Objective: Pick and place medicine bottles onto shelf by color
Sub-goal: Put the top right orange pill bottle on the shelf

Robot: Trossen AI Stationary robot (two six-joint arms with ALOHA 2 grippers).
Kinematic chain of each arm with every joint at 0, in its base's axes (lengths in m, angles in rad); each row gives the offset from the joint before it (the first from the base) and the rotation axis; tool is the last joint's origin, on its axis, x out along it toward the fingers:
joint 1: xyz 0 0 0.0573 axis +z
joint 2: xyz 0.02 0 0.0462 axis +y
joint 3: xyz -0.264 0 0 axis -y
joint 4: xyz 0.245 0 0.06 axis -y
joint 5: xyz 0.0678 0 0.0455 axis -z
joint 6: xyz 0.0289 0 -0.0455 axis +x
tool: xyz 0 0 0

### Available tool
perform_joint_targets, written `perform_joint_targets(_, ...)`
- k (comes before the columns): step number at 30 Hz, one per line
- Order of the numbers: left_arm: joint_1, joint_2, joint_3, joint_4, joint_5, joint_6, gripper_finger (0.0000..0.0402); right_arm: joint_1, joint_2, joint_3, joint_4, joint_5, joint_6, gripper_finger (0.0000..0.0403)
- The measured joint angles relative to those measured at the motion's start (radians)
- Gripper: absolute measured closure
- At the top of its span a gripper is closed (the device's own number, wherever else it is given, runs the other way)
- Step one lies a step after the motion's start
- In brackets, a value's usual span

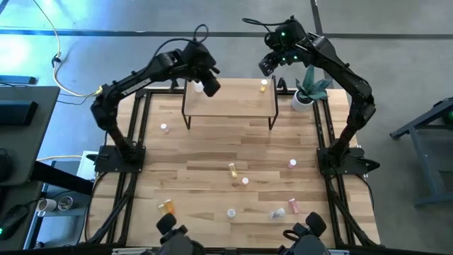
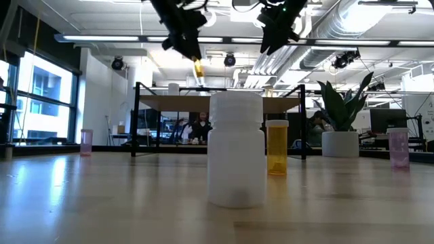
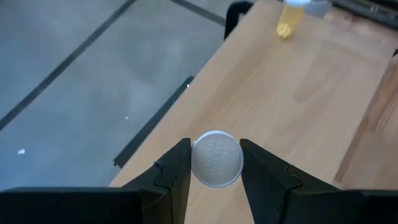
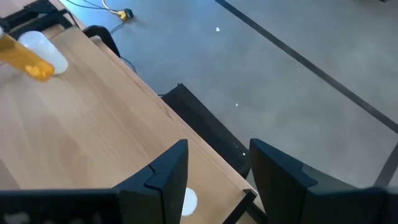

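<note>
Nearest on the worktop [image 1: 212,159], loose medicine bottles lie scattered: an orange one [image 1: 167,206] at near left, a white one [image 1: 231,212] near centre, a pink one [image 1: 292,205] at near right. Farther back stands the shelf [image 1: 230,99], with a yellow bottle [image 1: 264,86] upright at its far right. Over the shelf's far left, the left pincer [image 3: 216,163] is clamped on a white-capped bottle [image 3: 216,158]. The right pincer [image 4: 214,177] hangs over the shelf's far right edge, fingers apart and empty.

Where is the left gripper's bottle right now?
The bottle is clamped in the left gripper, above the shelf's left end in the high view; a yellow bottle stands at the right end.
</note>
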Motion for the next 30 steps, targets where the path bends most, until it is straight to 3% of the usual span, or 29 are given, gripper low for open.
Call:
perform_joint_targets(17, -0.002, 0.145, 0.001, 0.001, 0.000, 0.017, 0.0286, 0.000, 0.000, 0.000, -0.002, 0.006, -0.003, 0.0240)
perform_joint_targets(30, -0.004, 0.150, 0.000, 0.005, -0.006, 0.034, 0.0286, 0.000, 0.000, 0.000, -0.002, 0.006, -0.003, 0.0240)
